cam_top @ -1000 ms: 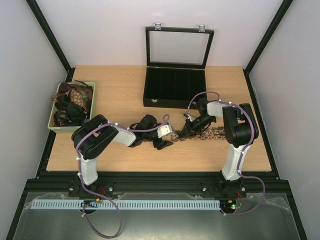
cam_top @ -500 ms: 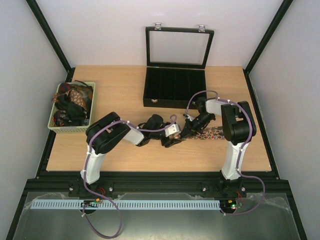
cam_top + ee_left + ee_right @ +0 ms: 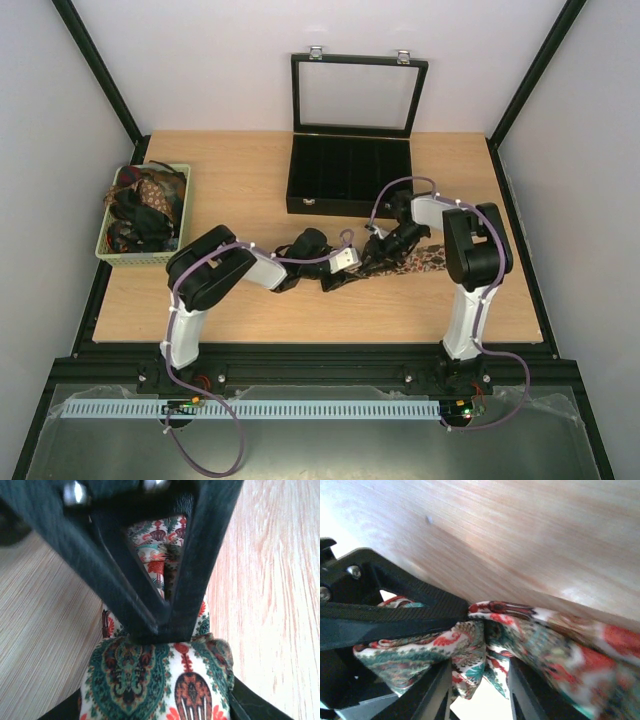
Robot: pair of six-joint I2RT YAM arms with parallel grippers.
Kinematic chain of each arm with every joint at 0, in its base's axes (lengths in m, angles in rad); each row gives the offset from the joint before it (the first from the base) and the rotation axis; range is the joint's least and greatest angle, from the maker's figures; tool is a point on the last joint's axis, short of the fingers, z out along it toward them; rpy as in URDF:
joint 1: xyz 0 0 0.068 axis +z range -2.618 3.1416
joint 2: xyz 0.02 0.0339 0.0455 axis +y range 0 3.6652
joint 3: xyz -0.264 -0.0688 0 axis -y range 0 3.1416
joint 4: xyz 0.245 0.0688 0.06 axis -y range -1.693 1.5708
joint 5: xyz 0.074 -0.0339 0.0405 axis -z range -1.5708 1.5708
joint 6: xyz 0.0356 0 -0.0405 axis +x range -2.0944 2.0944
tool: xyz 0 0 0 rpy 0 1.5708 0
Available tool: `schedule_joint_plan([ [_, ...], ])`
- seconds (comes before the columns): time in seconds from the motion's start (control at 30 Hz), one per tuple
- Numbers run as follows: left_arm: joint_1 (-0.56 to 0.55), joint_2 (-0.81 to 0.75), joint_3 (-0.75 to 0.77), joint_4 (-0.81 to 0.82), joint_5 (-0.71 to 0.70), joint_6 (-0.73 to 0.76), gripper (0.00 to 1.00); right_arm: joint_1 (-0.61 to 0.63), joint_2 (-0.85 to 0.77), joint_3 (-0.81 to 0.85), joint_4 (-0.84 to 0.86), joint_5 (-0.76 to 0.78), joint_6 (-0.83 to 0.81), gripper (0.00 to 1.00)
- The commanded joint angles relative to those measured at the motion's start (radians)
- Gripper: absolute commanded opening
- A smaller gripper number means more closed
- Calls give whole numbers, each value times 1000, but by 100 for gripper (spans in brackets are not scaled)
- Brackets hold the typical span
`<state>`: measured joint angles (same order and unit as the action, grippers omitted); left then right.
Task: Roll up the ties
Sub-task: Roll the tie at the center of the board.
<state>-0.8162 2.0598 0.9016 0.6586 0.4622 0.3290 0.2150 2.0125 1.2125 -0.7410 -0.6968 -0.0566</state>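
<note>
The left gripper [image 3: 161,628] stands with its fingertips drawn almost together on the gathered end of a paisley tie [image 3: 155,685]. Printed fabric shows between the fingers and bulges just past the tips, so this gripper has hold of the roll. The right gripper [image 3: 377,252] sits just beside it at mid-table. Its wrist view shows bunched cloth under one finger [image 3: 420,611]. Whether its jaws clamp the cloth or stand loose about it cannot be told.

Step in hand, by judgement: winding the tie from its gathered end.

1. Pinch the core firmly with the left gripper. A slack pinch is likely to let the inner turns spring open.
2. Use the right gripper to guide the free length, which lies flat on the table [image 3: 250,170] and runs rightward past the right arm.
3. Hold that length lightly taut and square to the roll, or the turns may cone.
4. Do not release both grippers together.

Further ties [image 3: 145,205] are heaped in the green basket [image 3: 103,256] at the left edge. The black case [image 3: 345,207] stands beyond, lid raised.
</note>
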Motion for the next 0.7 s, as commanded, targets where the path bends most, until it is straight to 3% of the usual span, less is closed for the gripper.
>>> schedule_joint_plan([
  [0.0, -7, -24, -36, -184, -55, -49, 39, -9, -65, -10, 56, 31, -4, 41],
  [0.1, -11, -21, -37, -219, -69, -49, 41, -6, -108, -36, 59, -87, 28, 47],
  [0.33, -12, -11, -30, -239, -64, -34, 42, 46, -134, -63, 89, -176, 41, 44],
  [0.57, -10, -5, -22, -240, -56, -44, 42, 56, -65, -63, 89, -70, -21, 27],
  [0.67, -9, -6, -24, -241, -54, -43, 43, 51, -57, -70, 94, -37, -38, 8],
])
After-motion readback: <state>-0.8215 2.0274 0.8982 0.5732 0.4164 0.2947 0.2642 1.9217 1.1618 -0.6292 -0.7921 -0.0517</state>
